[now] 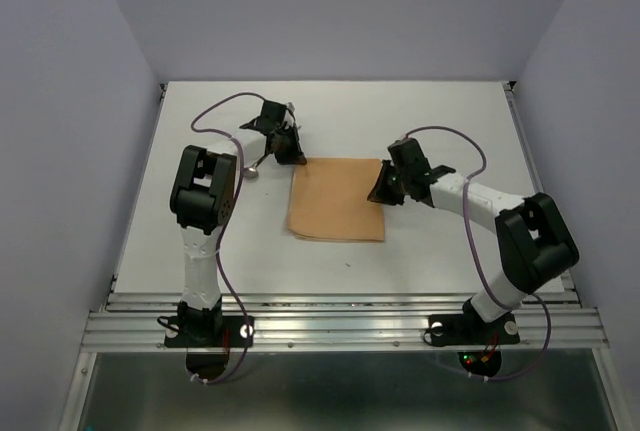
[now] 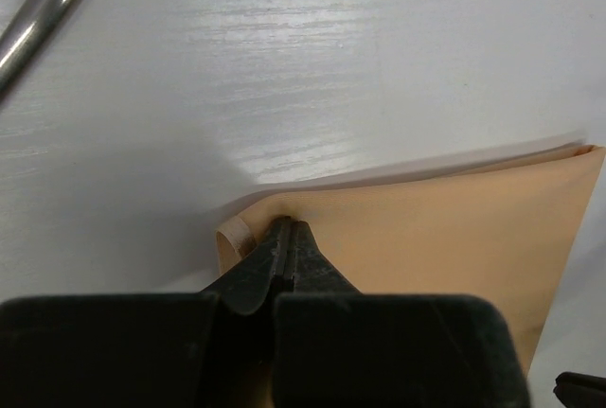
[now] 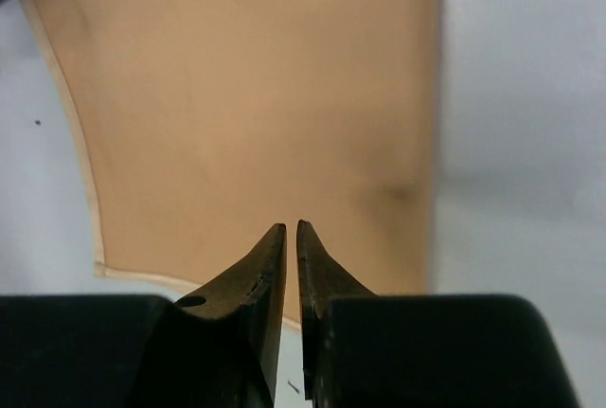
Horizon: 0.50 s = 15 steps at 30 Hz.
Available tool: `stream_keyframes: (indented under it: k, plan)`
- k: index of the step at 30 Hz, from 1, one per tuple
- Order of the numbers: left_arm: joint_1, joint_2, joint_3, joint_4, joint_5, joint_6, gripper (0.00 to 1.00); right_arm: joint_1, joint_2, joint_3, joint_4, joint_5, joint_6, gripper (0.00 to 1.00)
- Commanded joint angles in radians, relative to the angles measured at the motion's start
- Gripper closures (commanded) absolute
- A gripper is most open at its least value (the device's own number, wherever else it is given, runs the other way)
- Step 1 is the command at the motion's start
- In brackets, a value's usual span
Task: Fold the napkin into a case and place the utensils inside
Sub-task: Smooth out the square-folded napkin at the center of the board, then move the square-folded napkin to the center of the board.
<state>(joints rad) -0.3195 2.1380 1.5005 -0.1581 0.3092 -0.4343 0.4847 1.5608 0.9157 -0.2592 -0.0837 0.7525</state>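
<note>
The napkin [image 1: 337, 199] lies flat in the middle of the table [image 1: 450, 261]. A spoon [image 1: 256, 170] lies just left of its upper left corner, where the left gripper [image 1: 299, 158] sits. The right gripper [image 1: 380, 193] is at the napkin's right edge, near the top.

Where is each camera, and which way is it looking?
Top external: above and behind, looking down at the table; left arm and right arm show.
Left wrist: on the left arm, facing the napkin corner the left gripper pinches.
Right wrist: on the right arm, looking past the right gripper onto the napkin.
All three share the napkin.
</note>
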Motion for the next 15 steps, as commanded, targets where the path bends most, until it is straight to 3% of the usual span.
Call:
stream_keyframes:
  k: [1, 15]
  plan:
    - [-0.012, -0.013, -0.059, -0.104, -0.036, 0.008, 1.00, -0.017, 0.103, 0.126, -0.003, 0.073, -0.033, 0.85]
    - [-0.043, -0.059, -0.123, -0.074, -0.021, -0.009, 1.00, -0.093, 0.357, 0.347, -0.101, 0.277, -0.111, 0.87]
